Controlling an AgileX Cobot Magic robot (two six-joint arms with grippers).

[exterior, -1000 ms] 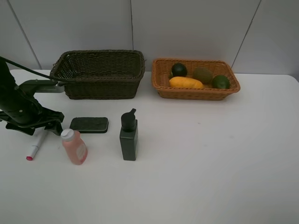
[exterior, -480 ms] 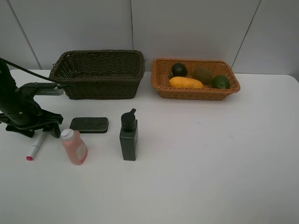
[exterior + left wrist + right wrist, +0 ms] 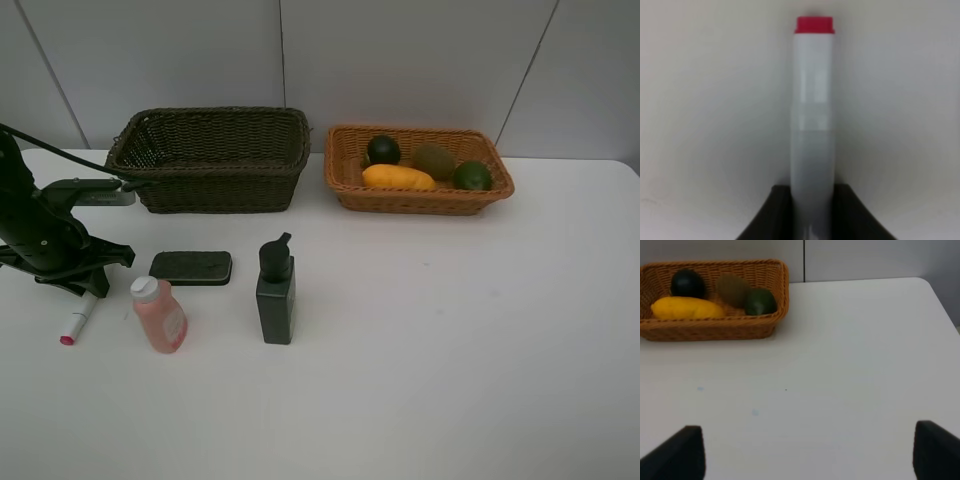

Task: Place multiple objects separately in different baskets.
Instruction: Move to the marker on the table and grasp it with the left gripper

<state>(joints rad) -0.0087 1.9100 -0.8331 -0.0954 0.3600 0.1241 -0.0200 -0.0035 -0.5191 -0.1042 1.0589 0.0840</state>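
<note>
My left gripper (image 3: 88,287) is down on the table at the left, shut on the white marker (image 3: 77,321), whose pink cap (image 3: 814,24) points away from the fingers (image 3: 771,215). A pink bottle (image 3: 160,316), a flat black block (image 3: 191,267) and a black pump bottle (image 3: 275,296) stand beside it. The dark basket (image 3: 215,190) is behind them. The orange basket (image 3: 420,201) holds the mango (image 3: 398,177), mangosteen (image 3: 383,149), kiwi (image 3: 434,160) and lime (image 3: 472,176). My right gripper (image 3: 810,455) hangs open over bare table, nothing between its fingers.
The white table runs to a grey wall behind the baskets. Its right edge (image 3: 940,300) shows in the right wrist view. The pink bottle stands a short way right of the left gripper.
The left gripper's jaws have shut on the marker. The arm has shifted slightly left. Nothing else has moved.
</note>
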